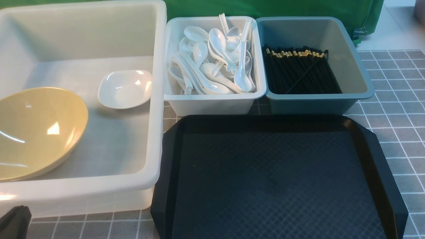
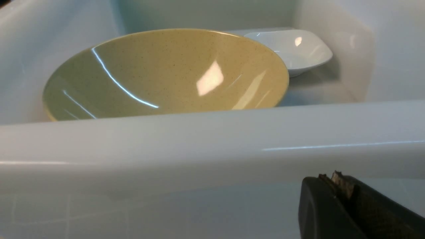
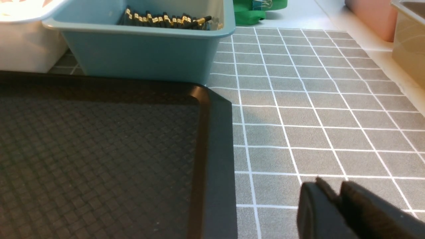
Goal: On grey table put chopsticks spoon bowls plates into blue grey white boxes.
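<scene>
The mustard-yellow bowl [image 1: 40, 129] [image 2: 166, 76] leans tilted in the large milky-white tub [image 1: 158, 99], with the small white plate [image 1: 124, 88] [image 2: 292, 49] beside it. Several white spoons [image 1: 215, 63] are heaped in the white box [image 1: 212, 104]. Black chopsticks [image 1: 298, 73] [image 3: 162, 20] lie in the teal-blue box [image 1: 312, 103] [image 3: 142, 56]. My left gripper [image 2: 333, 177] is shut and empty, just outside the tub's near rim [image 2: 199, 142]. My right gripper [image 3: 332, 189] hangs low over the grey table [image 3: 315, 109] to the right of the tray, its jaws a little apart and holding nothing.
A black diamond-textured tray [image 1: 272, 179] [image 3: 93, 149] lies in front of the two small boxes with nothing on it. Green cloth [image 1: 265, 8] hangs behind the boxes. A pinkish container [image 3: 375, 16] and a beige one [image 3: 408, 36] stand beyond the table's right edge.
</scene>
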